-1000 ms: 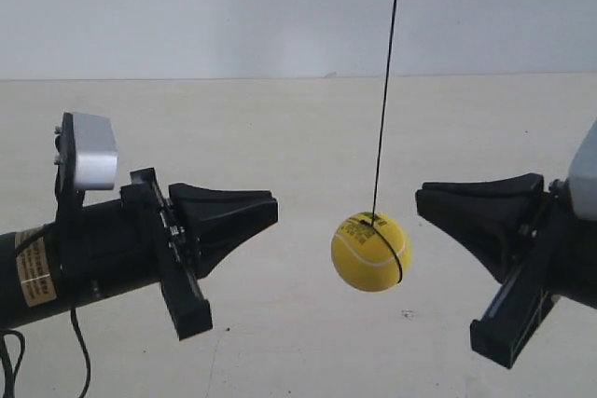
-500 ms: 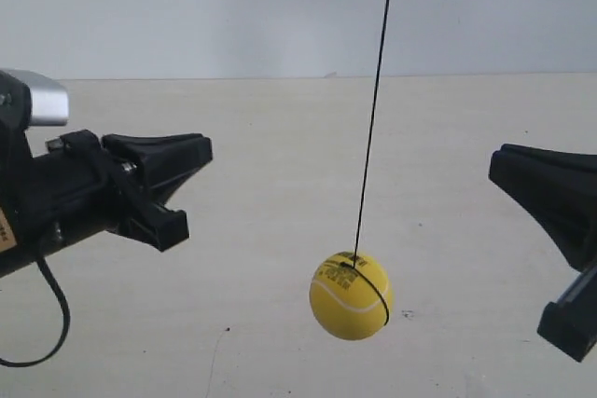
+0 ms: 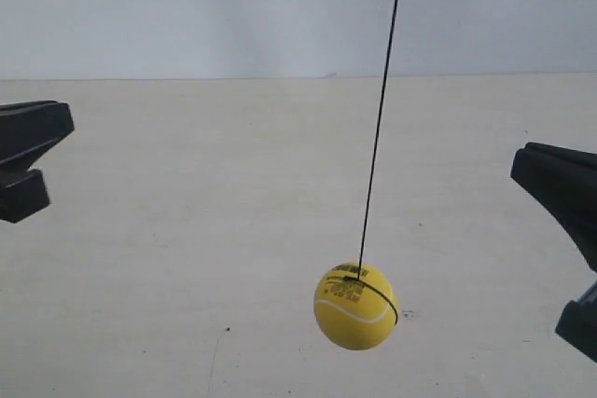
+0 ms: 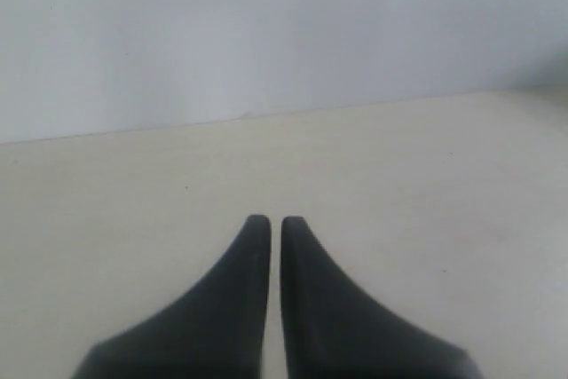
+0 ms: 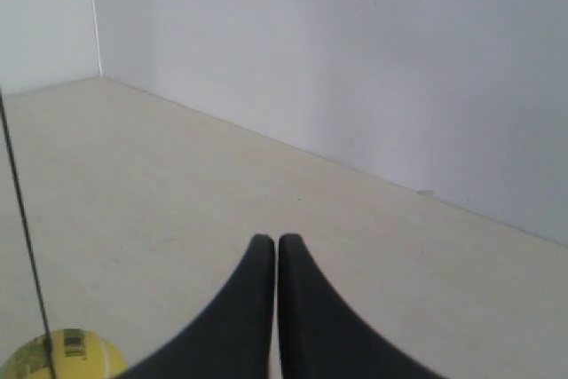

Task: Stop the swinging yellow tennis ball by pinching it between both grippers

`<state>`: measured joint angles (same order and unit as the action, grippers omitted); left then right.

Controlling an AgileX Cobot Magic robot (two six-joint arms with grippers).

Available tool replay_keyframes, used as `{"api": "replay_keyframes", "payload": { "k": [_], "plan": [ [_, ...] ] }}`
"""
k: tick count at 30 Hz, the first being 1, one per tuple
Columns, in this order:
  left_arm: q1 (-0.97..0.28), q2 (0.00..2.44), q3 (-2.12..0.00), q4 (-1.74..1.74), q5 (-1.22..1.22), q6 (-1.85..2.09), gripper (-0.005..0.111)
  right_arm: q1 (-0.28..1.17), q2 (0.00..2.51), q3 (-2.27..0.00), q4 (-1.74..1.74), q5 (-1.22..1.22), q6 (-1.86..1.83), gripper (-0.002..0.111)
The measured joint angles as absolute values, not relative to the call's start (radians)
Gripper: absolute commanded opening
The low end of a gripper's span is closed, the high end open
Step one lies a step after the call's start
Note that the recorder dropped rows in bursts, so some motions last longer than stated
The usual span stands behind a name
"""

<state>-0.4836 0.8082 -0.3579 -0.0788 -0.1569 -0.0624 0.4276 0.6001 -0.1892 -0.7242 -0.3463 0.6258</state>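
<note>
The yellow tennis ball [image 3: 355, 306] hangs on a thin black string [image 3: 381, 109] low in the exterior view, between the two grippers and touching neither. The gripper of the arm at the exterior view's left [image 3: 63, 124] shows only as a black jaw tip at the frame edge, far from the ball and higher. The gripper of the arm at the exterior view's right [image 3: 519, 167] is also a black tip at the edge. My left gripper [image 4: 268, 219] is shut on nothing, with no ball in its view. My right gripper [image 5: 270, 239] is shut; the ball [image 5: 64, 354] shows beside it.
A pale beige tabletop [image 3: 205, 230] lies under the ball and meets a plain white wall [image 3: 187, 6] behind. The right wrist view shows a wall corner [image 5: 93, 15]. Nothing else stands on the surface.
Both grippers have drawn back outward from the ball to the edges of the exterior view. The ball now hangs lower in the frame and slightly further left.
</note>
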Motion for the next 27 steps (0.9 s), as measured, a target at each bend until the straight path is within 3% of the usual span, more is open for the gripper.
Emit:
{"api": "replay_keyframes", "payload": {
  "k": [14, 27],
  "plan": [
    [-0.484, 0.435, -0.227, -0.081, -0.083, -0.058, 0.005, 0.428, 0.600, -0.182, -0.723, -0.331, 0.643, 0.000],
    [-0.484, 0.424, -0.189, -0.083, -0.135, -0.082, 0.005, 0.428, 0.702, -0.051, -0.877, -0.684, 0.702, 0.000]
  ]
}}
